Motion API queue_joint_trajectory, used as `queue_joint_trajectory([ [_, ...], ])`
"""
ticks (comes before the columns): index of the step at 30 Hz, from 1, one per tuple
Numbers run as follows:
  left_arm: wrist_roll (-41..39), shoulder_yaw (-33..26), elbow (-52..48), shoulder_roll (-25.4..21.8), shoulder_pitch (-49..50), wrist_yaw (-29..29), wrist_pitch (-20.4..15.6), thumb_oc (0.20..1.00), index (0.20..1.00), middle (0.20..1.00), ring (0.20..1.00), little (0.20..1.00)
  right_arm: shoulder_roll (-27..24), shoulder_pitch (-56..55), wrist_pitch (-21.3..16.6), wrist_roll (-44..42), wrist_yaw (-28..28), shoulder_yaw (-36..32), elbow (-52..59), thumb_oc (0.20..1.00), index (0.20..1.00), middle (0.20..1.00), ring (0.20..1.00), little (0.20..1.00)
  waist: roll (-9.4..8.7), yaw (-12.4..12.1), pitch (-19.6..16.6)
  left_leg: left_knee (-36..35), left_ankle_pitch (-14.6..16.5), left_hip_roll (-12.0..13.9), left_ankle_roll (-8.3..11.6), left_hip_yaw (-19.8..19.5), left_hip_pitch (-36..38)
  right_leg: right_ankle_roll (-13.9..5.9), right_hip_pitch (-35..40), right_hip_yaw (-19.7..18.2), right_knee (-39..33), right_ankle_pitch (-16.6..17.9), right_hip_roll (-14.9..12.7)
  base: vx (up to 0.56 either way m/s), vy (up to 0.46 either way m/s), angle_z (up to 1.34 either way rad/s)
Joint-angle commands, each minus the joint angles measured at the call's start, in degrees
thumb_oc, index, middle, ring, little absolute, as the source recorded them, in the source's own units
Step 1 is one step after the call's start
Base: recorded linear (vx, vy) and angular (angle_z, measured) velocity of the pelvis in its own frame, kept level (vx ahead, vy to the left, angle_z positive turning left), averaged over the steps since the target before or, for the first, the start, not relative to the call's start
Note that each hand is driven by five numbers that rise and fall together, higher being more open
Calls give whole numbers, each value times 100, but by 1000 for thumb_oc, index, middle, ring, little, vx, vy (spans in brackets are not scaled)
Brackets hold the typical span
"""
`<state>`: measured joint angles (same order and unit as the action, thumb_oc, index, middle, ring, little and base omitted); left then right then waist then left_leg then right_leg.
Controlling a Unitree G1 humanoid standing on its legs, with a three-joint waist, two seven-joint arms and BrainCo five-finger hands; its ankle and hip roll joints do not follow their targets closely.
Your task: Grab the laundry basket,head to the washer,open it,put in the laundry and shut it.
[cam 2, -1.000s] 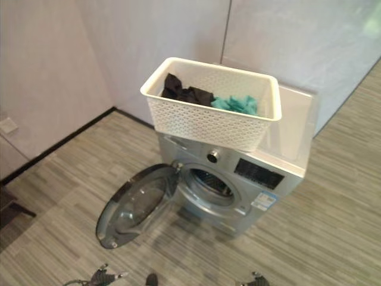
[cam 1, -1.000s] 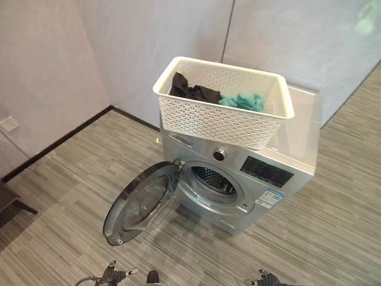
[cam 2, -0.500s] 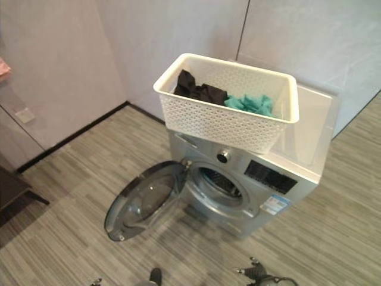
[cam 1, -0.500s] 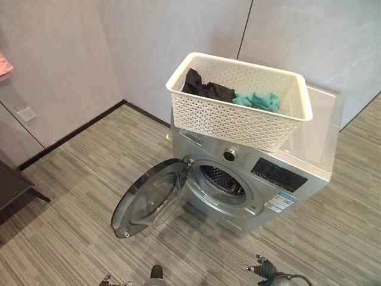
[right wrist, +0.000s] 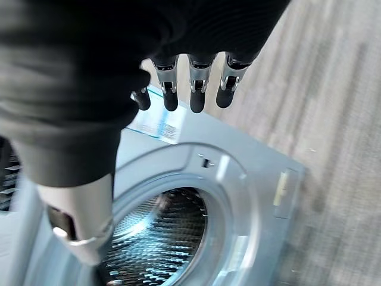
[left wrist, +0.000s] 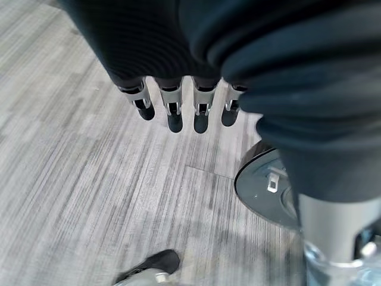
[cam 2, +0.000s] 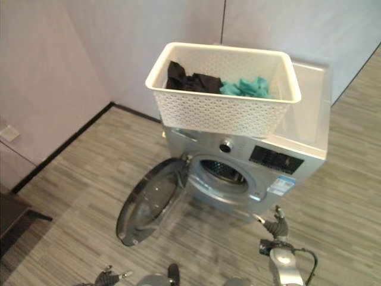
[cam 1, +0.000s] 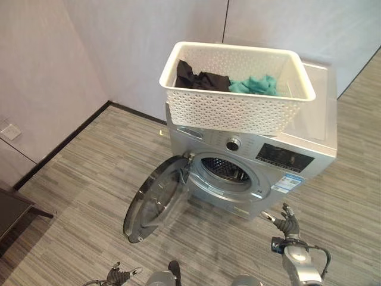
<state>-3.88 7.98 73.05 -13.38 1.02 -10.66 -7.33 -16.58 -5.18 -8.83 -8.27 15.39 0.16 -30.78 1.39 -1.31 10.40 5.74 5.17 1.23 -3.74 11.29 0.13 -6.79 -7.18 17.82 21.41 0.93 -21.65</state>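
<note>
A white lattice laundry basket (cam 1: 238, 107) stands on top of the silver washer (cam 1: 309, 143). Inside it lie a black garment (cam 1: 196, 77) and a teal one (cam 1: 257, 85). The washer's round door (cam 1: 156, 199) hangs wide open to the left, showing the metal drum (right wrist: 158, 241). My right hand (cam 1: 287, 221) is raised low in front of the washer's lower right corner, fingers (right wrist: 196, 89) straight and holding nothing. My left hand (cam 1: 121, 276) hangs low over the floor, left of the door, fingers (left wrist: 172, 110) relaxed and empty.
Grey walls (cam 1: 53, 71) close the corner behind and to the left of the washer. A dark piece of furniture (cam 1: 12, 211) juts in at the far left. Striped grey floor (cam 1: 77, 196) spreads in front of the washer.
The camera has shifted, so the whole scene sits differently. My right hand has come up into view in front of the washer's lower right. Basket and door stand as before.
</note>
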Motion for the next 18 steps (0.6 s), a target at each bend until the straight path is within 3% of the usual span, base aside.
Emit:
queue_joint_trajectory([
  [1,88,64,118,-55,-29,16,-85,1000,1000,1000,1000,1000,-259,130,-289,193,49,-3,254,1000,1000,1000,1000,1000,81,-47,-152,-6,436,-165,0,-309,235,-436,51,-104,-528,353,-20,40,-64,17],
  [4,87,70,115,-87,-145,28,-113,1000,1000,1000,1000,1000,-261,193,-115,540,-230,548,28,1000,1000,1000,1000,1000,-25,-76,-192,78,542,-176,89,-482,202,-625,134,-270,-1613,923,-248,98,-114,27],
  [6,121,51,129,-133,-202,17,-113,1000,1000,1000,1000,1000,-298,214,-65,776,-452,889,86,1000,1000,1000,1000,1000,-117,-129,-202,160,571,-188,125,-526,153,-690,128,-201,-1782,1102,-332,83,-112,42],
  [7,122,48,129,-134,-202,17,-113,1000,1000,1000,1000,1000,-297,216,-66,776,-452,892,83,1000,1000,1000,1000,1000,-117,-123,-202,167,574,-187,125,-531,149,-690,134,-193,-1788,1105,-331,49,-98,40],
  [10,212,30,91,-207,-306,-14,-124,1000,1000,1000,1000,1000,-402,269,-150,1044,-882,1547,322,1000,1000,1000,1000,1000,-379,-335,-181,408,681,-210,274,-662,4,-783,365,42,-2055,1193,-336,75,-157,47],
  [13,147,-40,134,-196,-281,-19,-145,1000,1000,1000,1000,1000,-422,269,-231,966,-1021,1719,512,1000,1000,1000,1000,1000,-505,-366,-258,493,702,-240,339,-746,-73,-821,378,75,-2049,1289,-325,110,-146,35],
  [15,50,-161,222,-182,-212,-12,-167,1000,1000,1000,1000,1000,-480,422,-320,958,-1127,1932,610,1000,1000,1000,1000,1000,-549,-465,-274,542,727,-129,407,-721,-60,-821,389,294,-2025,1312,-272,169,-196,-3],
  [17,11,-286,247,-192,-131,-9,-157,1000,1000,1000,1000,1000,-548,517,-367,989,-1203,2074,849,1000,1000,1000,1000,1000,-552,-554,-305,446,699,38,470,-676,22,-821,445,502,-2033,1116,-164,196,-193,-8],
  [18,2,-369,255,-224,-127,-4,-181,1000,1000,1000,1000,1000,-823,484,-516,1057,-1331,2119,1458,1000,1000,1000,1000,1000,-538,-549,-311,258,576,231,590,-738,92,-761,479,490,-2050,886,30,127,-143,-9],
])
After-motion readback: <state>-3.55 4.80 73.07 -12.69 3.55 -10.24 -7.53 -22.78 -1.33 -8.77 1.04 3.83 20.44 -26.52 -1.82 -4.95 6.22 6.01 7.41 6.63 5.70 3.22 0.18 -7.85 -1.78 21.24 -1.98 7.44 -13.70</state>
